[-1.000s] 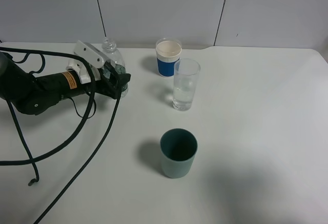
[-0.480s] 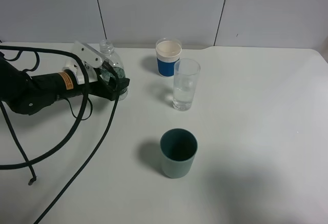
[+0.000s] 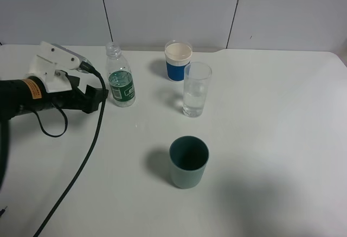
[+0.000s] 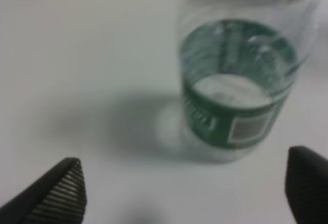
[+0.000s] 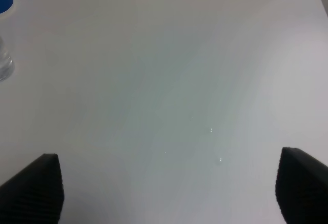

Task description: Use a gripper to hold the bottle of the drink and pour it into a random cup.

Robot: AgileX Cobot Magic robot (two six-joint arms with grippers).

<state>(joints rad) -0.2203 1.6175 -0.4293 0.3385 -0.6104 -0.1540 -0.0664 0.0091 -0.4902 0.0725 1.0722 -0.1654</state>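
1 bottle [image 3: 120, 82], uncapped; 3 cups: clear cup [image 3: 196, 89] part-filled with drink [image 3: 194, 98]. Left gripper [image 3: 100, 97], right gripper [image 5: 164, 193]: jaws spread, empty.

The left claw [image 3: 100, 97] lies low and level with jaws spread wide, gripping nothing.

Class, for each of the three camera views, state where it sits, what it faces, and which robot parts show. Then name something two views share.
Exterior high: mounted above, facing down on the white table; left arm and left hand show.
Left wrist: on the left arm, facing the bottle; two dark fingertips show.
Right wrist: on the right arm, facing bare table; two fingertips show.
Shared: the bottle appears in the exterior and left wrist views.
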